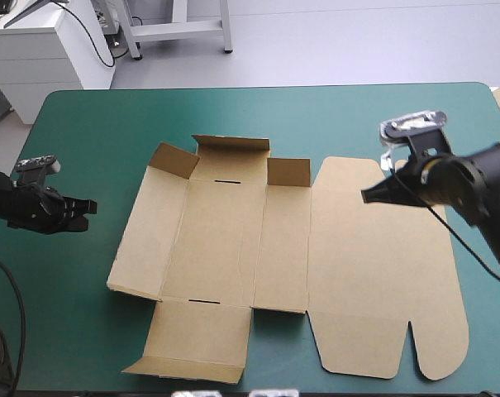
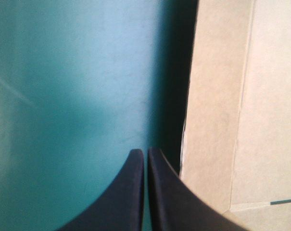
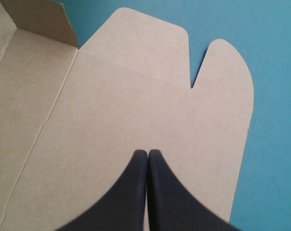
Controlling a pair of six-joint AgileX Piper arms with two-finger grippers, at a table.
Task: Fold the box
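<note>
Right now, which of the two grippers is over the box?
The right gripper: it is over the wide lid panel of the box. The left gripper, also shut, is off the board, over the bare teal-green cover beside the box's left edge.

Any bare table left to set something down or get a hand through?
Widest: the far strip of teal-green cover beyond the box. Also the near-left corner, nearer than the left tool. Crowded: centre to right, the box fills it, with the right tool over it.
</note>
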